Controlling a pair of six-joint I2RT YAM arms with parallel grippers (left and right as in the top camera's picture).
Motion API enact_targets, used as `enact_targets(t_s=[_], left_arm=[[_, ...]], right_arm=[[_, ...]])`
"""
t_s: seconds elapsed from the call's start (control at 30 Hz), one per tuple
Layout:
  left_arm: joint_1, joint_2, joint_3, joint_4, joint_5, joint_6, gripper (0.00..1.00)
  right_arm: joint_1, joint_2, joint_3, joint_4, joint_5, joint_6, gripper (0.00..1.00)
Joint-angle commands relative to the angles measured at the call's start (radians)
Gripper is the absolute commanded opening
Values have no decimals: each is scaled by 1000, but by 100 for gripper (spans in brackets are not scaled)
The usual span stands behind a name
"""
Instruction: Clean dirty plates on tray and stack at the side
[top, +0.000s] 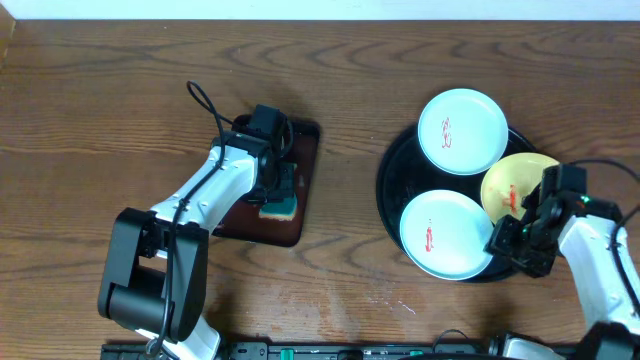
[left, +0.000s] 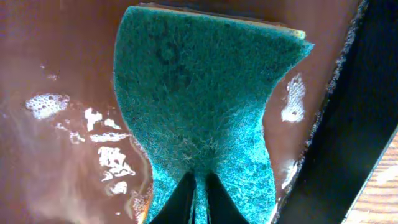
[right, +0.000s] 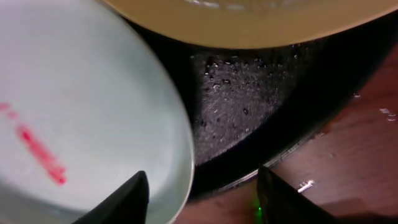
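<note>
Overhead: straight down, far, whole table (top: 100, 100). Left wrist: tight on sponge (left: 199, 112), brown tray (left: 56, 56). Right wrist: tight on black tray (right: 242, 124) rim. Overhead shares both.

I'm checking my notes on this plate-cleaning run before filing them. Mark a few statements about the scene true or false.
1. The left claw pinches the teal sponge. True.
2. The sponge lies on the black tray. False: it lies on the brown tray.
3. The two mint plates and the yellow plate all sit on the black tray. True.
4. The yellow plate is clean. False: it bears a red smear.
5. The right claw is shut on a plate. False: its jaws stand open astride a mint plate's rim.
</note>
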Motion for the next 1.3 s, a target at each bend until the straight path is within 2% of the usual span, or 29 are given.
enact_targets(t_s=[0.0,0.1,0.13,0.23,0.27,0.6,0.77,0.93,1.03,1.07,1.1,1.13,1.17,1.2,1.27], left_arm=[[-1,24,-15,0,-9,2,7],[-1,24,-8,-13,-8,2,7],[-1,24,0,-24,-8,2,7],[-1,21,34,-72,-9,3,7],[-1,18,45,-87,-8,6,8],[-1,-86,142,-196,-1,35,7],[-1,-137,142,-187,105,35,7],[-10,-143,142,-180,192,35,7],[-33,-143,142,-167,188,35,7],[-39,-142,142,-164,170,35,8],[-45,-142,142,-164,130,34,7],[-48,-141,141,-166,85,27,17],[-49,-139,138,-167,38,15,29],[-49,-134,135,-168,-8,-5,37],[-46,-124,122,-163,-58,-31,39]], right_arm=[[-8,39,-47,63,-11,42,50],[-8,78,-106,142,-14,42,46],[-8,89,-127,177,-31,41,41],[-8,103,-156,248,-115,0,6],[-8,102,-154,262,-134,-11,1],[-6,95,-124,430,-196,-56,1],[5,95,-124,534,-250,-128,1],[68,95,-124,534,-284,-124,1],[101,95,-124,508,-175,-21,1],[108,95,-124,505,-148,-6,3],[113,95,-124,505,-131,-5,12],[112,95,-124,509,-128,-8,25],[111,95,-124,511,-128,-15,27],[111,95,-124,516,-128,-30,27],[111,95,-124,524,-129,-50,27]])
